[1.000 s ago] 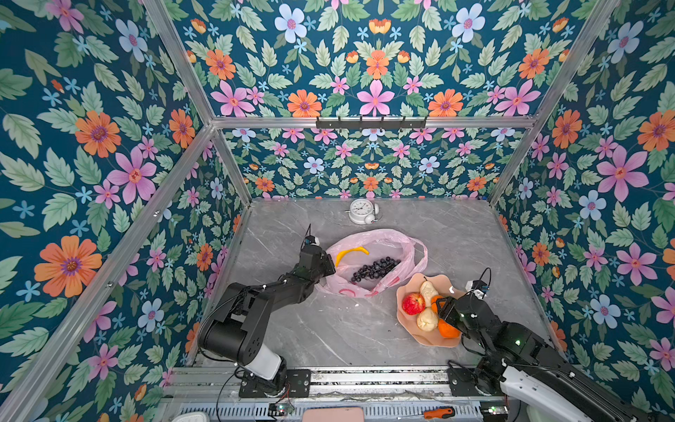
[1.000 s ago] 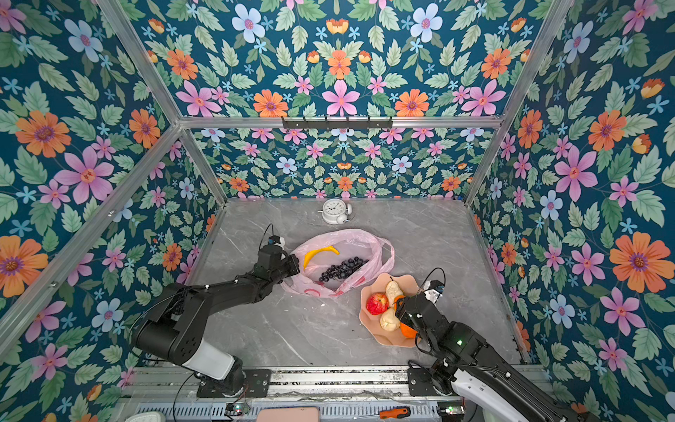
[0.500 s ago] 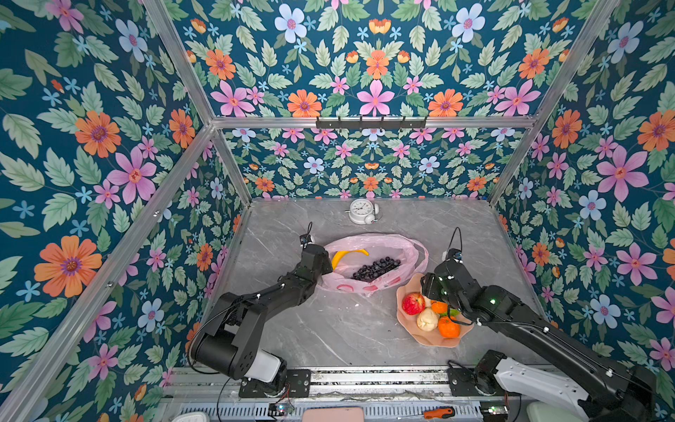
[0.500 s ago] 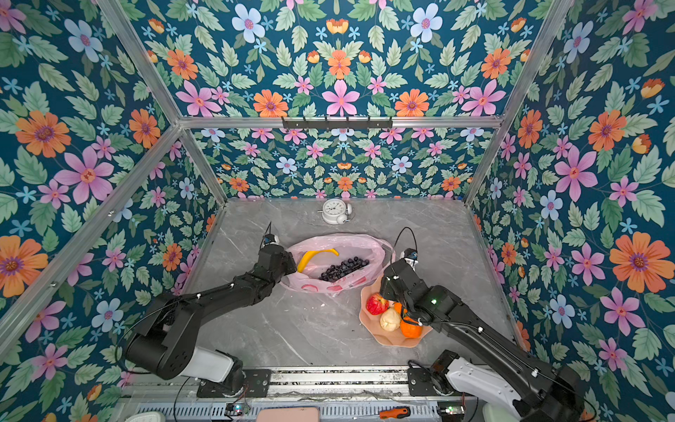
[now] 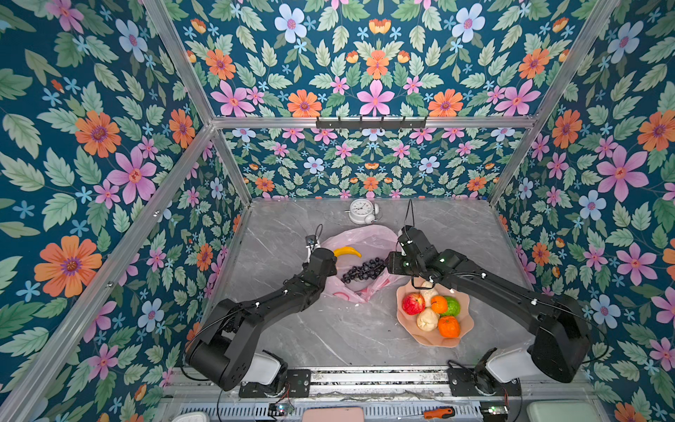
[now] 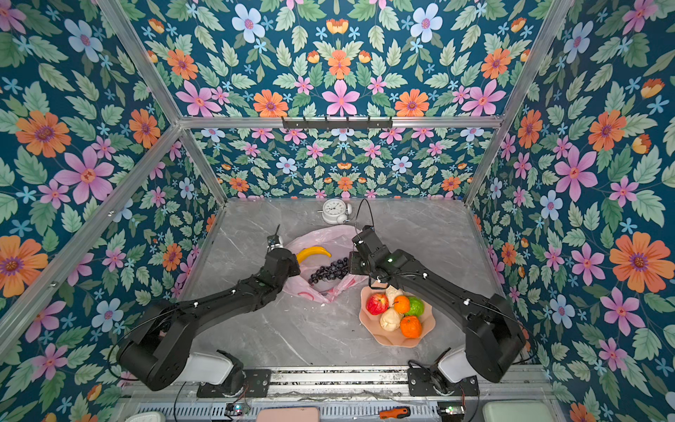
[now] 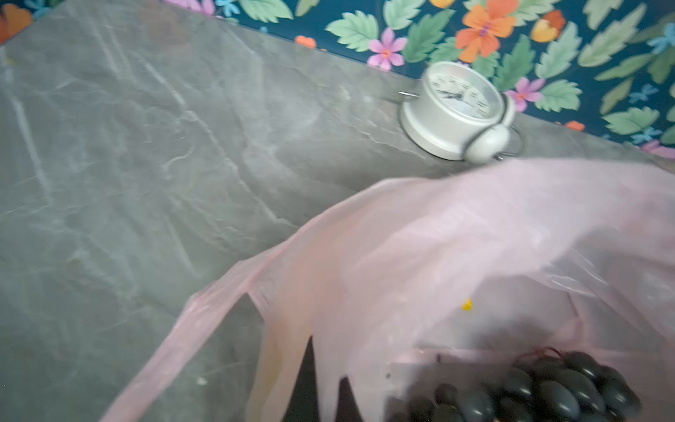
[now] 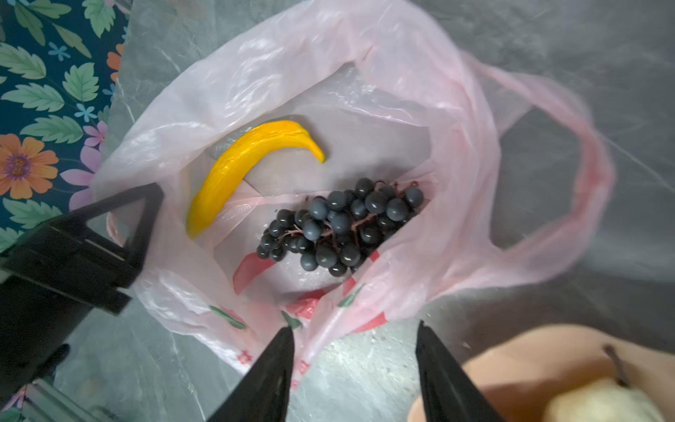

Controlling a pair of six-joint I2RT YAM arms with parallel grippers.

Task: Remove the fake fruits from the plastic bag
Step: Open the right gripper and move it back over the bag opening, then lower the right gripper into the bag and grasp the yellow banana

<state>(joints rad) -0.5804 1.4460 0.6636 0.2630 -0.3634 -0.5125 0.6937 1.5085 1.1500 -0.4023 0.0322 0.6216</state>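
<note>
Swung over from the peach dish (image 5: 431,338), the right gripper (image 8: 354,327) hangs half-spread and empty above the plastic bag (image 8: 401,73), with one banana (image 8: 248,160) and one grape bunch (image 8: 339,226) inside, just beyond its tips. Across the opening, the left gripper (image 8: 148,204) stays clenched on the bag's rim. On the near side of the right gripper, the dish holds one apple (image 5: 413,303), two oranges (image 5: 438,304), one green fruit (image 5: 453,306) and two cream fruits (image 5: 426,319).

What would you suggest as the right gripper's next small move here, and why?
Probably ease the right gripper down into the plastic bag toward the grape bunch. Its jaws stand open and empty just outside the mouth, the left gripper holds the rim open, and that bunch lies nearer than the banana.
</note>
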